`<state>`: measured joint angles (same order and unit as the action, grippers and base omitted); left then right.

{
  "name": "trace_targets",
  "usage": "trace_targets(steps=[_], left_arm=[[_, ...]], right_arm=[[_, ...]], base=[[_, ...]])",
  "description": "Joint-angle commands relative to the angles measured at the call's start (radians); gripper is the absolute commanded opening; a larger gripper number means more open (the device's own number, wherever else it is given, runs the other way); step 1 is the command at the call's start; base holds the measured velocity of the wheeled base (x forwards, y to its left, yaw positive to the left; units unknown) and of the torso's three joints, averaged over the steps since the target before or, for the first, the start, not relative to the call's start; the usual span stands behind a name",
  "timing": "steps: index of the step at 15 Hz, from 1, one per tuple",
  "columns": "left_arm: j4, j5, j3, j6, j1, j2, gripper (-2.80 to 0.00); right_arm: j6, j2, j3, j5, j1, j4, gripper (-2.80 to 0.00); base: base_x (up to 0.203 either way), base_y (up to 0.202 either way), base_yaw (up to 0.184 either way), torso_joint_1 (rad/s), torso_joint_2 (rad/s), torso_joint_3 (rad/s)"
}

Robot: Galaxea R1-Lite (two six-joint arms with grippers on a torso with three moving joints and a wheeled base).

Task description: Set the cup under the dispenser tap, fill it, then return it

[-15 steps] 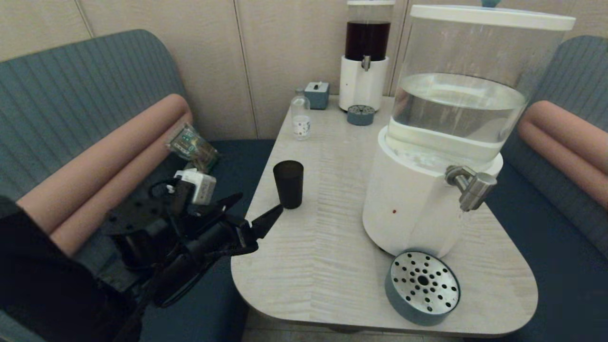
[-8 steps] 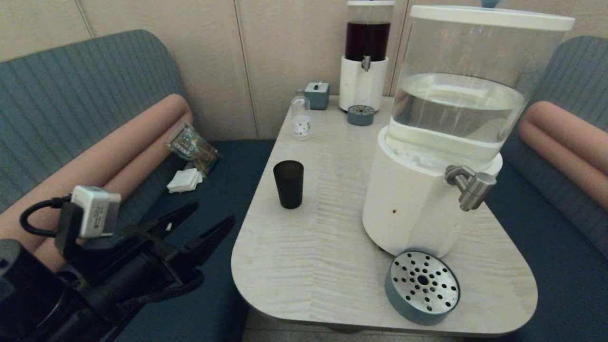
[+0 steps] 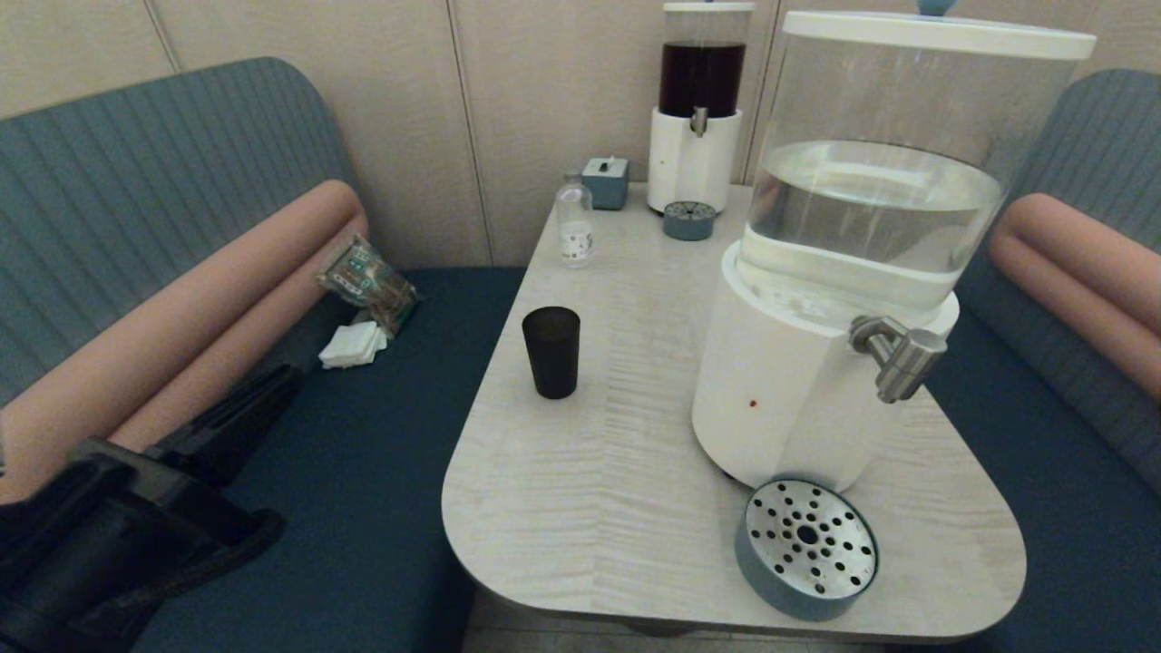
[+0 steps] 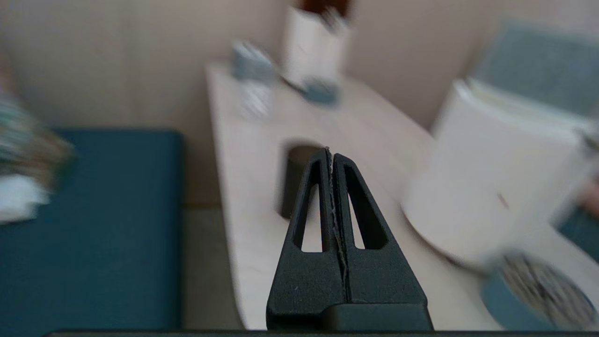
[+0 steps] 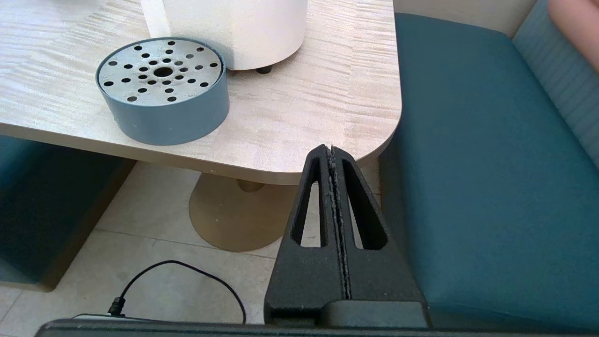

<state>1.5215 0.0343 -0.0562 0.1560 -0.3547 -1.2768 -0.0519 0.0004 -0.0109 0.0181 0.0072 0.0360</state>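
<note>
The left gripper [image 4: 331,154], fingers pressed together and empty, sits partly cut off off-table, well apart from the blurred cup [image 3: 551,351]; the right gripper [image 5: 331,150], likewise closed, is parked.

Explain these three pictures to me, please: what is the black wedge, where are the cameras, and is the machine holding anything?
This is a two-armed robot. One camera sits on its head and looks down at the table; the other two ride on its wrists, behind the fingers. The black wedge is a gripper with its two fingers pressed together. The left gripper is shut and empty, low beside the bench seat, apart from the dark cup. The right gripper, also shut and empty, is parked below the table's near corner. On the table stand the cup, a big water dispenser with a silver tap, a round drip tray, a small bottle and a smaller dark-liquid dispenser. Nothing is held.
</note>
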Motion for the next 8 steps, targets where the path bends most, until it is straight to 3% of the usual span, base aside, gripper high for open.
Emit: trace_targets(steps=[1, 5, 8], left_arm=[[0.009, 0.020, -0.001, 0.005, 0.065, 0.086, -2.80], [0.005, 0.019, -0.006, 0.004, 0.289, 0.235, -2.80], [-0.057, 0.019, 0.014, 0.001, 0.359, 0.415, -2.80]], right_arm=[[0.000, -0.002, 0.000, 0.000, 0.000, -0.001, -2.80], [0.000, -0.002, 0.000, 0.000, 0.000, 0.000, -2.80], [0.000, -0.002, 0.000, 0.000, 0.000, 0.001, -2.80]], base=[[0.000, 0.000, 0.000, 0.000, 0.00, 0.000], [0.000, 0.000, 0.000, 0.000, 0.00, 0.000], [0.000, 0.000, 0.000, 0.000, 0.00, 0.000]])
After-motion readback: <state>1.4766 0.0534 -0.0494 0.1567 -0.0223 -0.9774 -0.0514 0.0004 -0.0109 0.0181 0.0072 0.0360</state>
